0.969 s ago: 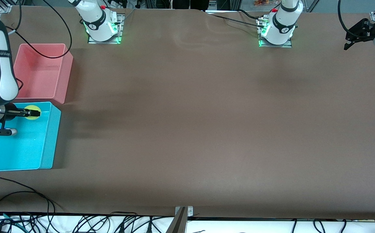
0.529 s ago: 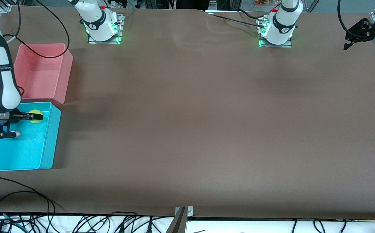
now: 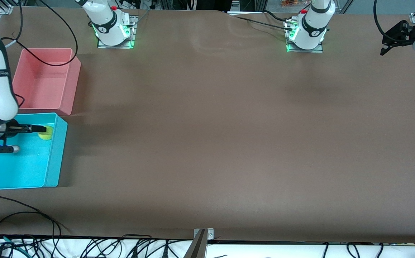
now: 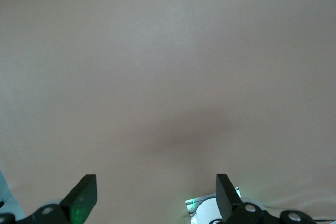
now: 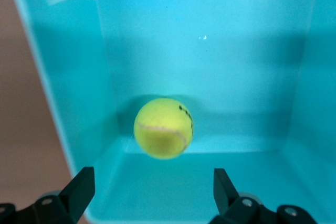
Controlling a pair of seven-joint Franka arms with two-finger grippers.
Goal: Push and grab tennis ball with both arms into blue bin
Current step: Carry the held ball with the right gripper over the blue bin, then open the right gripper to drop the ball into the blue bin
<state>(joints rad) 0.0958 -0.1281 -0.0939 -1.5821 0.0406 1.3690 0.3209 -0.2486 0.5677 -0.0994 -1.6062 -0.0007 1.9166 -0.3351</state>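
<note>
Brown counter [image 3: 207, 143] holds the blue bin [image 3: 55, 157]. Inside the bin sits the tennis ball [image 3: 46, 133], under the right claw [image 3: 42, 128]. Left claw [image 4: 156, 198] waits apart over bare counter. Right claw's fingers [image 5: 79, 190] are apart above the ball.

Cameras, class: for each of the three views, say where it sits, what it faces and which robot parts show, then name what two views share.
Front view: high across the table, facing both arm bases; the blue bin and pink bin lie at the right arm's end, where the right gripper hangs over the blue bin.
Left wrist view: on the waiting left arm, facing bare table; the open left gripper shows.
Right wrist view: looks into the blue bin; the open right gripper shows.
Shared: front and right wrist views both show the tennis ball in the bin.
</note>
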